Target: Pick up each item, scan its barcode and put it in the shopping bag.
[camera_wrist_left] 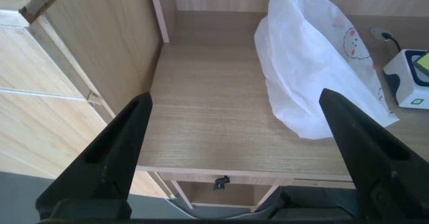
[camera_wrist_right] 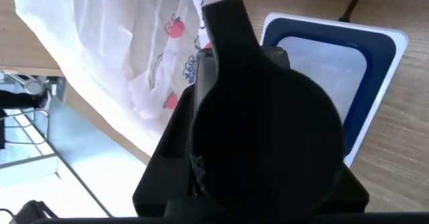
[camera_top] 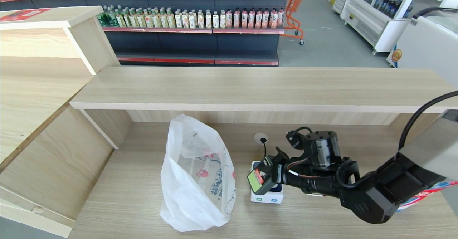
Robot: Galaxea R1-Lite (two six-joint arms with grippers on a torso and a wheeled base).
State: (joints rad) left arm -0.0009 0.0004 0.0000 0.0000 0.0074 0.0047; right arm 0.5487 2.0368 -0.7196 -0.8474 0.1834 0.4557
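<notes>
A white plastic shopping bag (camera_top: 196, 174) stands open on the wooden counter. To its right sits a white scanner (camera_top: 266, 196) with a blue top. My right gripper (camera_top: 261, 176) is shut on a small item with a green face and red label (camera_top: 256, 181), held just above the scanner's left side, close to the bag. In the right wrist view the held item (camera_wrist_right: 268, 137) looks dark, with the scanner (camera_wrist_right: 335, 56) and the bag (camera_wrist_right: 100, 43) behind it. My left gripper (camera_wrist_left: 234, 157) is open and empty over the counter's front edge, left of the bag (camera_wrist_left: 315, 70).
A raised counter ledge (camera_top: 250, 88) runs along the back, and a wooden side panel (camera_top: 53, 160) closes the left. The scanner's cable goes to a round grommet (camera_top: 261, 138). A red and blue package (camera_top: 429, 192) lies under my right arm.
</notes>
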